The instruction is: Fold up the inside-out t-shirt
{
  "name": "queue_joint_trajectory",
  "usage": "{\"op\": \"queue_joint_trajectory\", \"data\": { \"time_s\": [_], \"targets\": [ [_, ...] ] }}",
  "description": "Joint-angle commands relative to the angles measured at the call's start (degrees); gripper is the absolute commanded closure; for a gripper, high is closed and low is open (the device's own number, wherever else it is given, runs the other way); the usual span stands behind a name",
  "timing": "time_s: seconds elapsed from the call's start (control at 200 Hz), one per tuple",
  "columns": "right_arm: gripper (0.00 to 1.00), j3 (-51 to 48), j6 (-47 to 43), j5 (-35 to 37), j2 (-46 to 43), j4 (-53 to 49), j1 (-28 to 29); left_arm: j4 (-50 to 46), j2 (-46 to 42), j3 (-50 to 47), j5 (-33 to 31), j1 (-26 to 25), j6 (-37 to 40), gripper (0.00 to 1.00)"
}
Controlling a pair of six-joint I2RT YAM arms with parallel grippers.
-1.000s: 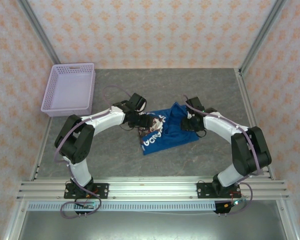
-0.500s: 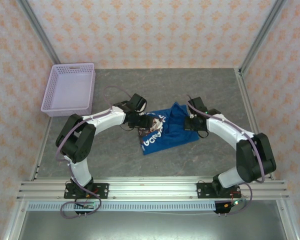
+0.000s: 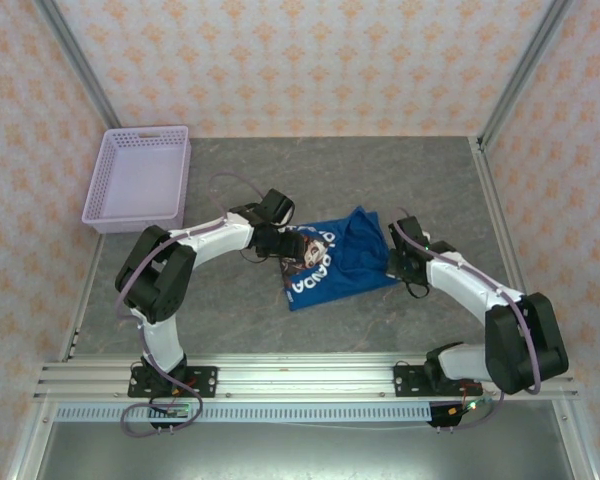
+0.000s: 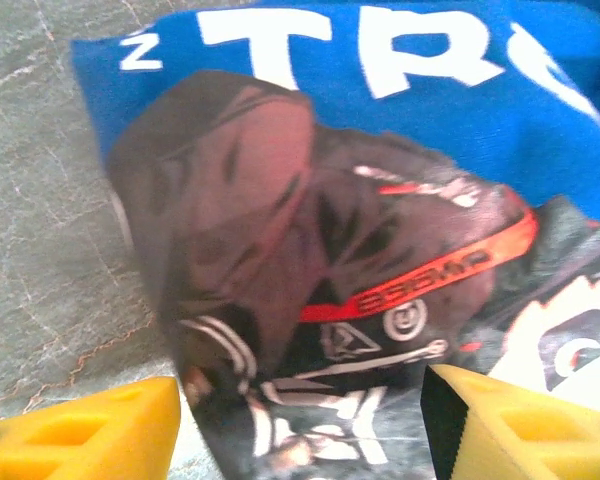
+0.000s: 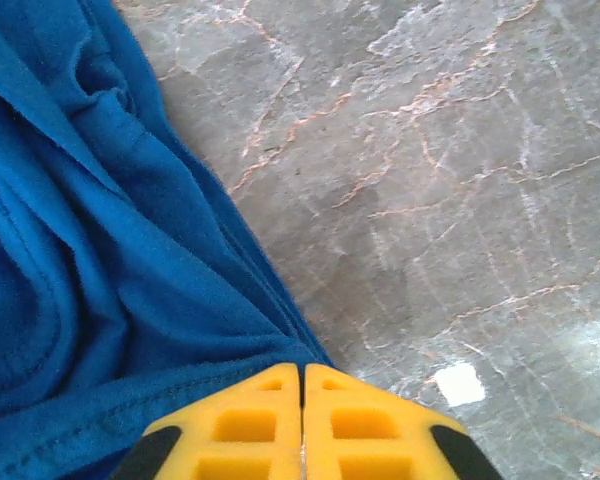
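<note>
The royal-blue t-shirt (image 3: pixel 345 258) lies crumpled in the middle of the grey table, white lettering and a dark printed picture on its left part. My left gripper (image 3: pixel 285 246) hovers over that left edge; in the left wrist view it (image 4: pixel 300 425) stands open, yellow fingertips (image 4: pixel 90 430) wide apart above the dark print of the t-shirt (image 4: pixel 430 110). My right gripper (image 3: pixel 396 262) is at the shirt's right edge. In the right wrist view it (image 5: pixel 302 378) is shut, and the blue hem of the t-shirt (image 5: pixel 100 280) runs in between its tips.
A lavender mesh basket (image 3: pixel 140 180) stands at the back left of the table (image 3: pixel 330 170). Metal frame posts and patterned walls enclose the sides. Bare marble-grey surface (image 5: pixel 450 180) lies right of the shirt.
My right gripper has moved right and toward the near edge. The left gripper has stayed over the printed left part.
</note>
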Motion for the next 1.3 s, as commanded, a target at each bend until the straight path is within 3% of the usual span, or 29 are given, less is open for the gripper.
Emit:
{"op": "queue_joint_trajectory", "data": {
  "time_s": [0.0, 0.11, 0.225, 0.35, 0.59, 0.721, 0.866, 0.986, 1.296],
  "targets": [
    [0.82, 0.49, 1.09, 5.29, -2.34, 1.41, -0.34, -1.00, 0.76, 1.48, -1.96, -0.30, 1.72, 0.34],
    [0.61, 0.81, -4.58, 0.47, -5.85, 9.43, -0.39, -0.89, 1.02, 1.81, -1.81, -0.29, 1.82, 0.34],
    [0.51, 3.73, -7.39, -6.00, -3.58, 16.04, -0.06, -0.98, 1.13, 2.08, -1.50, -0.30, 1.75, 0.34],
    [0.46, 11.01, -10.60, -5.95, 5.55, 15.03, 2.04, -1.20, 0.77, 2.17, -1.56, -0.26, 1.88, 0.34],
    [0.48, 18.95, -12.12, -5.07, 18.70, 16.85, 6.56, -1.96, -0.20, 2.46, -1.63, -0.30, 2.03, 0.34],
    [0.56, 23.40, -11.63, 1.97, 24.46, 14.78, 6.29, -2.37, -0.53, 2.48, -1.72, -0.31, 2.22, 0.34],
    [0.81, 25.44, -11.54, 4.25, 25.10, 14.34, 4.23, -2.66, -1.08, 2.20, -1.83, -0.38, 2.44, 0.34],
    [0.94, 26.28, -12.24, 3.28, 24.40, 13.64, 2.23, -2.27, -1.10, 1.80, -1.81, -0.34, 2.40, 0.34],
    [0.98, 31.50, -13.24, -6.49, 25.66, 8.42, -3.33, -1.60, -0.97, 1.53, -1.81, -0.38, 2.65, 0.34]
  ]
}}
